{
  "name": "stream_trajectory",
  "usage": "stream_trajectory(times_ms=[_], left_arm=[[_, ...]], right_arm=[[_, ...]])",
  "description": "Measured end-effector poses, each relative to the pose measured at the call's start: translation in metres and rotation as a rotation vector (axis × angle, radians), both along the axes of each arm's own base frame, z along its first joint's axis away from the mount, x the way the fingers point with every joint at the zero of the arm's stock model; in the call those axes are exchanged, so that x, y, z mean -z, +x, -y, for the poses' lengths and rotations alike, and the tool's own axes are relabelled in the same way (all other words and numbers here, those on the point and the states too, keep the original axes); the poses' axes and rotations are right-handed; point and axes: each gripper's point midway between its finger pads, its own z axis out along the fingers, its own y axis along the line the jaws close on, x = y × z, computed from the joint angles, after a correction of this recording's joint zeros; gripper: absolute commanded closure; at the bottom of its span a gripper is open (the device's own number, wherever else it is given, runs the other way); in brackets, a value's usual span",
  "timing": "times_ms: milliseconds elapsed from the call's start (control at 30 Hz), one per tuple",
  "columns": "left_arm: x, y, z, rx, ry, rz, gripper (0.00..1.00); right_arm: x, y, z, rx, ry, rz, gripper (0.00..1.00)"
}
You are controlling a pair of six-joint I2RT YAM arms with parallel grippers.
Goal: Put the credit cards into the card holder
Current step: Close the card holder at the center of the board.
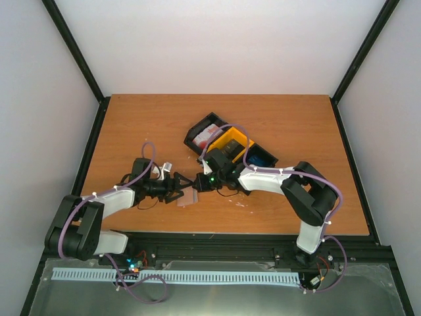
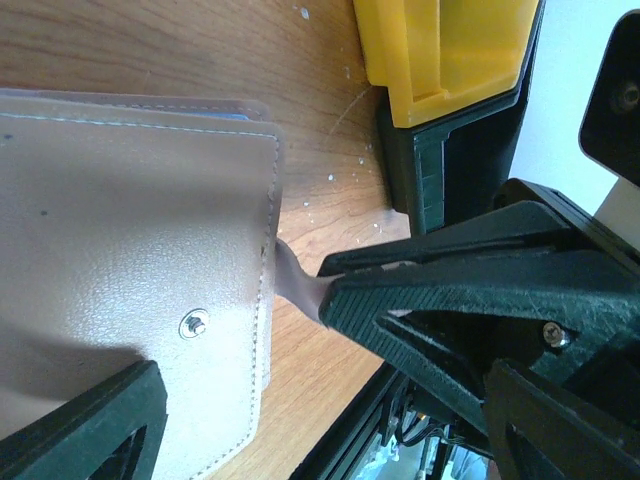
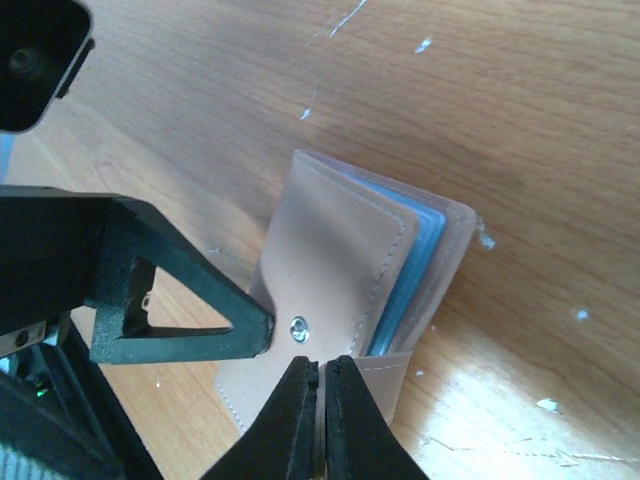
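The pinkish-tan card holder point(image 3: 330, 250) lies on the table between the two grippers, its flap folded over and the snap point(image 3: 298, 325) facing up. Blue credit cards point(image 3: 412, 265) show at its open edge. My right gripper point(image 3: 322, 368) is shut on the card holder's strap tab beside the snap. My left gripper point(image 2: 325, 392) is open, its jaws wide apart at the card holder's point(image 2: 120, 250) edge. One left fingertip point(image 3: 255, 330) touches the flap by the snap. In the top view the card holder point(image 1: 189, 198) sits below my left gripper point(image 1: 179, 187) and my right gripper point(image 1: 197, 183).
Three joined bins stand behind the right gripper: a black one point(image 1: 197, 127) with red-and-white cards point(image 1: 209, 136), a yellow one point(image 1: 238, 139) with dark cards, and a black one point(image 1: 268, 162) with blue cards point(image 1: 260, 158). The yellow bin point(image 2: 450, 50) is close in the left wrist view.
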Motion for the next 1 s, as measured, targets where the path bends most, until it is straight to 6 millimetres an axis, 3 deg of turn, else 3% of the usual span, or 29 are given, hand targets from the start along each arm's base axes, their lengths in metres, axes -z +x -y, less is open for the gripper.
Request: stream_trajectory(times_ms=[267,400,600,800,1000], left_arm=[[-0.002,0.003,0.000,-0.028,-0.011,-0.023,0.29],[-0.005,0.005,-0.001,-0.042,-0.012,-0.021,0.30],[-0.032,0.011,-0.005,-0.084,-0.008,0.062,0.30],[-0.041,0.027,-0.028,-0.229,0.141,0.062,0.30],[-0.012,0.014,-0.065,-0.368,0.346,-0.059,0.27]], right_arm=[[0.003,-0.004,-0.007,-0.038,0.011,-0.031,0.97],[0.011,-0.001,-0.011,-0.039,-0.008,-0.049,0.97],[0.019,-0.001,-0.011,-0.034,-0.031,-0.072,0.96],[0.018,0.000,-0.012,-0.031,-0.031,-0.076,0.96],[0.020,0.000,-0.012,-0.031,-0.033,-0.080,0.94]])
